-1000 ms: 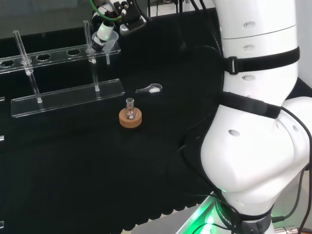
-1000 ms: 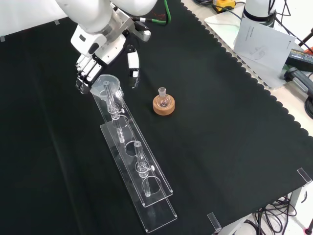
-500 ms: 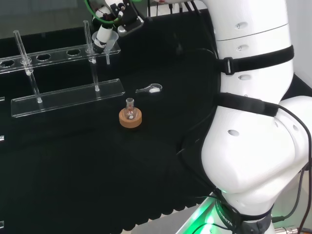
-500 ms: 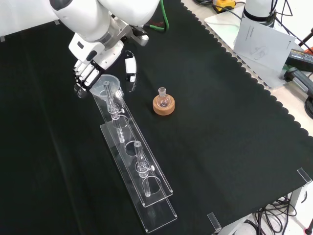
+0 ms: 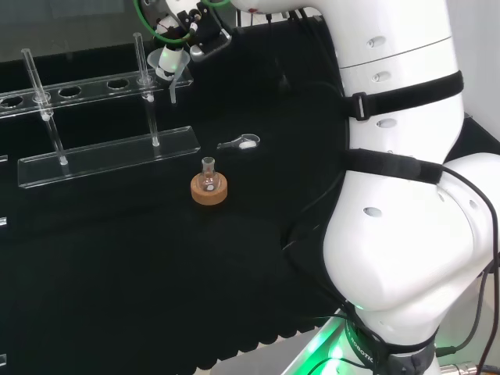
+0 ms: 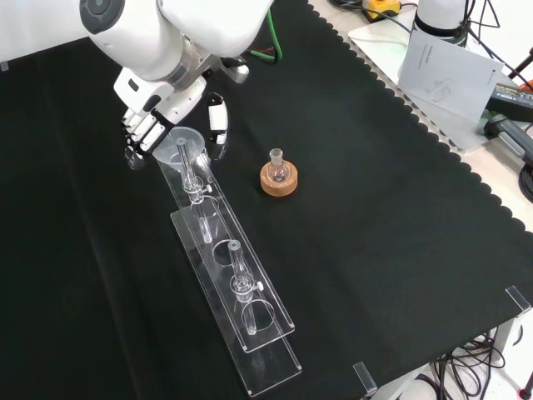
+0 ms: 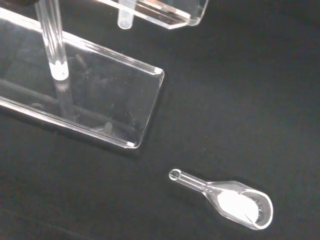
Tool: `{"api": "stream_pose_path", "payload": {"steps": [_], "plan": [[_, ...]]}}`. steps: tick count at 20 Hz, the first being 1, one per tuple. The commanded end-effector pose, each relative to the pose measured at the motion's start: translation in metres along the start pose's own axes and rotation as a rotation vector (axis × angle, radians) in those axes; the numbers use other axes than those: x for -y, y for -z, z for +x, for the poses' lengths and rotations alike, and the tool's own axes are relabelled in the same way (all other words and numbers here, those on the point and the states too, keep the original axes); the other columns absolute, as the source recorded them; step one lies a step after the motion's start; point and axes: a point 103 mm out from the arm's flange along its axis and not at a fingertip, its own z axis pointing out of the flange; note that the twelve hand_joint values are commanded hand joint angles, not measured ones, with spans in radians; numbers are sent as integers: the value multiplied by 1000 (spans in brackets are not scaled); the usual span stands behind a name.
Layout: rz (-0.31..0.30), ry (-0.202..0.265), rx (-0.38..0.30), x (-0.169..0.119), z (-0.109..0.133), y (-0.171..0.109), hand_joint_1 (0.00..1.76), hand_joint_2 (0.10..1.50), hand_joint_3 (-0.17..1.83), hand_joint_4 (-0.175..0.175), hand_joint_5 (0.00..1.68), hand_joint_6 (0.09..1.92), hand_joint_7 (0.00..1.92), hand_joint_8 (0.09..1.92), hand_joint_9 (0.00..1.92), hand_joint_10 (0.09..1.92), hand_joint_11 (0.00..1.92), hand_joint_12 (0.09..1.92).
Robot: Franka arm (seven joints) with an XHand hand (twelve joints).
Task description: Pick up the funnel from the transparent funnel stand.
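Note:
The clear funnel (image 6: 182, 147) sits in the end hole of the transparent funnel stand (image 6: 236, 279), its stem (image 5: 173, 87) hanging below the upper shelf. The hand (image 6: 155, 107) hovers over that end. Its fingers (image 6: 136, 133) lie on one side of the funnel's cup and the thumb (image 6: 218, 122) on the other, apart from the rim. In the head view the hand (image 5: 175, 31) is at the top, just above the funnel (image 5: 173, 69). The wrist view looks down on the stand's base (image 7: 100, 102) and the stem's tip (image 7: 125, 20).
A small flask (image 6: 277, 166) stands on a cork ring (image 6: 280, 183) right of the stand in the front view. A clear scoop with white powder (image 7: 235, 202) lies on the cloth by the base. Two glass posts (image 6: 236, 268) rise from the stand.
The arm and hand have shifted slightly left in the front view, staying around the funnel's cup. The funnel still sits in the stand.

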Motion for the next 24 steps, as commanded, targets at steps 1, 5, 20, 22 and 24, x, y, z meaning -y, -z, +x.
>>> {"api": "stream_pose_path", "payload": {"steps": [1, 5, 20, 22, 24], "plan": [[1, -8, 11, -2, -3, 0, 609, 743, 303, -54, 95, 87, 12, 653, 150, 867, 185, 1523], [-7, -22, 20, -4, -3, -1, 604, 760, 337, -60, 188, 87, 114, 735, 272, 813, 205, 1508], [-274, -116, 93, 22, -1, 27, 637, 824, 420, -66, 588, 92, 579, 759, 704, 622, 383, 1368], [-314, -120, 103, 30, 1, 36, 652, 836, 430, -62, 675, 172, 641, 748, 765, 585, 424, 1344], [-331, -121, 112, 40, 1, 44, 666, 842, 444, -53, 720, 359, 694, 736, 827, 547, 462, 1325]]}}
